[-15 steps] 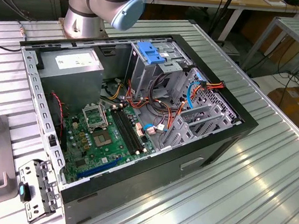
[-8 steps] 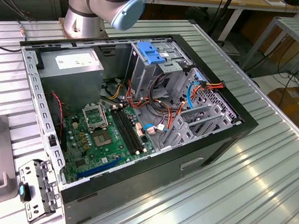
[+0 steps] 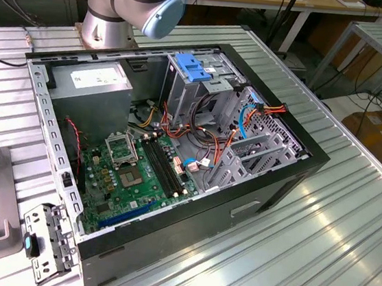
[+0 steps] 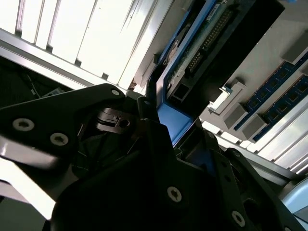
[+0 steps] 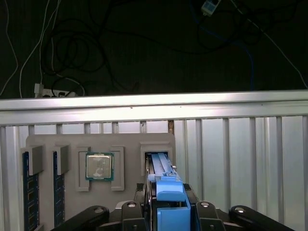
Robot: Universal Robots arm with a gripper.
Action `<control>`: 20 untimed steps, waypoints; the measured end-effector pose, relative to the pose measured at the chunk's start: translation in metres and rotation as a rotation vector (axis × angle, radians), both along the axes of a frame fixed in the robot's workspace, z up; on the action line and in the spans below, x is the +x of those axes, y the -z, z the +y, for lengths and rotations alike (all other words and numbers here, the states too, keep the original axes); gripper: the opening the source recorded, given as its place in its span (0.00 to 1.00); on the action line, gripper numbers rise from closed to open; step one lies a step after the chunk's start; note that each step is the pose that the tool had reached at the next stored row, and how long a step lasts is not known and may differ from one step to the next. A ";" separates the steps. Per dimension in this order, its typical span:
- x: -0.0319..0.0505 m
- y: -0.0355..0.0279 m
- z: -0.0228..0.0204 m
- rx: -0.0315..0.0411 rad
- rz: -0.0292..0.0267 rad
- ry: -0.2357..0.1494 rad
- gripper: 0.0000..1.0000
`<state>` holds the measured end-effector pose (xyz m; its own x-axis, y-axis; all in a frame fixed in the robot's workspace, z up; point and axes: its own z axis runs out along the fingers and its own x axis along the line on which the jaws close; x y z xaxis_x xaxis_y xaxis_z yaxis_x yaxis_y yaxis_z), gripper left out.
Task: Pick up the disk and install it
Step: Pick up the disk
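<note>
Blue plastic carrier rails [image 5: 170, 188] top the disk [image 5: 161, 166], which stands on edge in a slot of the grey fixture tray [image 5: 130, 142]. The pincer [image 5: 169, 207] straddles them; whether it clamps is unclear. Probably heavy, rigid, shock-sensitive: hold the rails squarely.

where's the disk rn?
In the first wrist view the disk stands on edge in a slot of the grey parts tray, next to the processor chip, with the gripper right at its blue end.
</note>
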<state>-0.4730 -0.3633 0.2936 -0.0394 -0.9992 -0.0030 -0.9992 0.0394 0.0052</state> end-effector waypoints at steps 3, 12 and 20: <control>0.0000 0.0000 0.0000 0.0000 0.0000 0.000 0.41; 0.0000 -0.0004 0.0000 0.0001 -0.0003 0.000 0.37; 0.0000 -0.0046 0.0000 0.0000 0.0000 0.000 0.37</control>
<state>-0.4730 -0.3633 0.2982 -0.0394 -0.9992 -0.0030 -0.9992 0.0394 0.0052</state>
